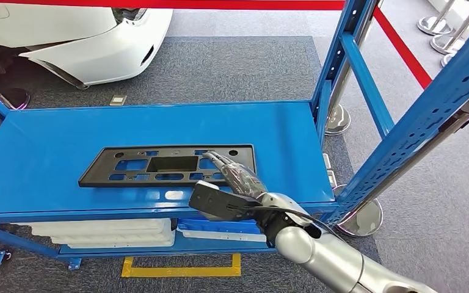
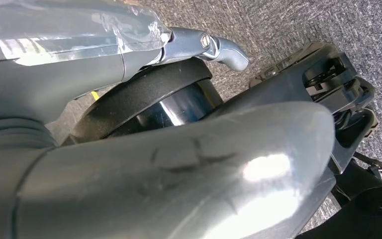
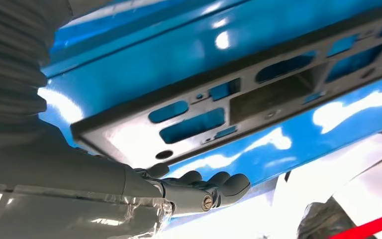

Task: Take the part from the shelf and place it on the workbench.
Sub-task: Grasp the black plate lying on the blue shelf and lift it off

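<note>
**Right hand reaching the part on the blue shelf**

Grey carpet tiles lay under a blue metal shelf (image 1: 49, 177), with a white car body (image 1: 73, 36) and red barrier tape (image 1: 403, 52) beyond it.

The right hand (image 1: 232, 171) lay stretched over the near right end of the black part (image 1: 159, 166), a flat plastic frame with several cut-outs lying on the upper deck of the shelf. In the right wrist view the dark fingers (image 3: 214, 184) were curled loosely beside the part's corner, and nothing sat between them and the thumb; I judged the hand released, holding nothing, though whether the fingertips touched the part's edge could not be told. The left hand (image 2: 219, 50) hung low over the carpet, one finger tip showing past a plastic-wrapped cover; its state could not be told.

Measured from the part: the shelf's right upright (image 1: 403, 131) stood well off to its right, white trays (image 1: 104, 232) lay on the deck below it, and a yellow floor marking (image 1: 183, 267) sat below and nearer the robot.

The part was still on the shelf, not yet gripped. It lay thin and flat on a glossy deck, so fingers closing on it might slide over the top or push it away across the deck. A grip at one end only could let the long frame sag or twist out of the hand, and its far end might catch the upright in lifting.

The workbench was out of frame.
</note>
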Robot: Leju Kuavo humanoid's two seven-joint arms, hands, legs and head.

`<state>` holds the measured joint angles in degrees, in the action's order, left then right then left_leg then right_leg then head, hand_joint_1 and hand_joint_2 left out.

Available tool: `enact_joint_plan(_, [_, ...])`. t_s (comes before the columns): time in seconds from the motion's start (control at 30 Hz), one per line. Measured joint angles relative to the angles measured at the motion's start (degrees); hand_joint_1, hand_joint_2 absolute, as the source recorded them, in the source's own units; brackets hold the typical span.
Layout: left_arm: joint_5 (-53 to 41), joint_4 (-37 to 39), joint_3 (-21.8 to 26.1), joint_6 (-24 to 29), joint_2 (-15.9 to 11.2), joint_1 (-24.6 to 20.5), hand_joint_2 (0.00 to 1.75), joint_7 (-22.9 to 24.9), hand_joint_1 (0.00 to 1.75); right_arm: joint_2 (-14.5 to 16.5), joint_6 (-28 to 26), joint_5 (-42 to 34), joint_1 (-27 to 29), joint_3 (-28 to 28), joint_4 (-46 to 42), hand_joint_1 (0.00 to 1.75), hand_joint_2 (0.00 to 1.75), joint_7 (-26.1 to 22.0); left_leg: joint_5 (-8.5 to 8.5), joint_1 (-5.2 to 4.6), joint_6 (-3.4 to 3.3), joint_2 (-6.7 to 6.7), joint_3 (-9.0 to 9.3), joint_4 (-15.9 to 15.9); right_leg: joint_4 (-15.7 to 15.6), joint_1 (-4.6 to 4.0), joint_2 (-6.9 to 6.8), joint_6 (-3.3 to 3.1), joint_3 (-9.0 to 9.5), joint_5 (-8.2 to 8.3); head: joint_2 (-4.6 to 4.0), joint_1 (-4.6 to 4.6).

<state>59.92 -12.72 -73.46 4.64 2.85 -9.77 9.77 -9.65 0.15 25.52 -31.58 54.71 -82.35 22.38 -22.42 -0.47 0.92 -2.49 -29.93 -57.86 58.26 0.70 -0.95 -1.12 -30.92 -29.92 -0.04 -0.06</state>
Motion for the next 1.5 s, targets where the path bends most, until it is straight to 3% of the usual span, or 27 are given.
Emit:
enact_joint_plan(0.4, [-0.4, 0.0, 0.0, 0.1, 0.1, 0.0, 0.00, 0.3, 0.00, -0.4, 3.0, 13.5, -3.2, 2.5, 10.3, 0.00, 1.75, 5.1, 0.00, -0.01, 0.00, 0.01, -0.01, 0.0, 0.0, 0.00, -0.01, 0.00, -0.02, 0.00, 0.00, 0.00])
enact_joint_plan(0.77, [-1.2, 0.0, 0.0, -0.6, 0.1, 0.1, 0.00, -0.3, 0.00, -2.5, 4.6, 18.5, -4.9, 3.1, 16.3, 0.00, 1.75, 7.3, 0.00, -0.01, 0.00, 0.01, -0.02, 0.0, 0.0, 0.01, -0.01, 0.01, -0.05, 0.01, 0.00, 0.01])
enact_joint_plan(0.9, [-1.4, 0.0, 0.0, -0.7, 0.1, 0.2, 0.00, -1.3, 0.00, -3.1, 4.4, 21.0, -5.2, 3.2, 17.9, 1.75, 1.75, 7.8, 0.00, -0.01, -0.01, 0.01, -0.03, 0.0, 0.0, 0.01, -0.01, 0.01, -0.06, 0.01, -0.01, 0.02])
enact_joint_plan(1.13, [-1.5, 0.0, 0.0, -0.8, 0.1, 0.4, 0.00, -1.7, 0.00, -3.4, 1.0, 26.9, -6.3, 3.6, 21.8, 1.71, 1.75, 7.2, 0.00, -0.02, 0.00, 0.02, -0.05, 0.0, 0.0, 0.01, -0.04, 0.01, -0.06, 0.01, 0.01, 0.01])
enact_joint_plan(1.17, [-1.5, 0.0, 0.0, -0.8, 0.1, 0.4, 0.00, -1.7, 0.00, -3.4, 0.6, 27.7, -6.4, 3.6, 22.1, 1.54, 1.75, 7.1, 0.00, -0.02, 0.00, 0.03, -0.05, 0.0, 0.0, 0.01, -0.03, 0.01, -0.06, 0.01, 0.01, 0.02])
enact_joint_plan(1.2, [-1.5, 0.0, 0.0, -0.8, 0.1, 0.4, 0.00, -1.7, 0.00, -3.4, 0.3, 28.2, -6.4, 3.6, 22.4, 1.10, 1.75, 7.0, 0.00, -0.02, 0.00, 0.03, -0.05, 0.0, 0.0, 0.01, -0.03, 0.01, -0.06, 0.01, 0.00, 0.02])
enact_joint_plan(1.27, [-1.5, 0.0, 0.0, -0.8, 0.1, 0.4, 0.00, -1.8, 0.00, -3.4, 0.0, 28.8, -6.4, 3.7, 22.7, 0.26, 0.87, 6.9, 0.00, -0.02, -0.01, 0.04, -0.05, 0.0, 0.0, 0.02, -0.03, 0.01, -0.06, 0.01, 0.01, 0.02])
enact_joint_plan(1.3, [-1.5, 0.0, 0.0, -0.9, 0.1, 0.4, 0.00, -1.8, 0.00, -3.4, -0.2, 29.0, -6.4, 3.7, 22.8, 0.00, 0.44, 6.9, 0.00, -0.02, -0.01, 0.04, -0.05, 0.0, 0.0, 0.02, -0.03, 0.01, -0.06, 0.01, 0.01, 0.02])
enact_joint_plan(1.33, [-1.5, 0.0, 0.0, -0.9, 0.1, 0.4, 0.00, -1.8, 0.00, -3.4, -0.6, 29.4, -6.4, 3.7, 22.9, 0.00, 0.00, 6.9, 0.00, -0.03, -0.01, 0.04, -0.05, 0.0, 0.0, 0.02, -0.03, 0.01, -0.06, 0.01, 0.01, 0.03])
enact_joint_plan(1.5, [-1.6, 0.0, 0.0, -0.9, 0.1, 0.4, 0.00, -2.0, 0.00, -3.3, -3.2, 31.4, -6.4, 3.7, 23.1, 0.00, 0.00, 7.0, 0.00, -0.03, -0.01, 0.04, -0.05, -0.1, 0.0, 0.03, -0.03, 0.02, -0.06, 0.02, 0.01, 0.03])
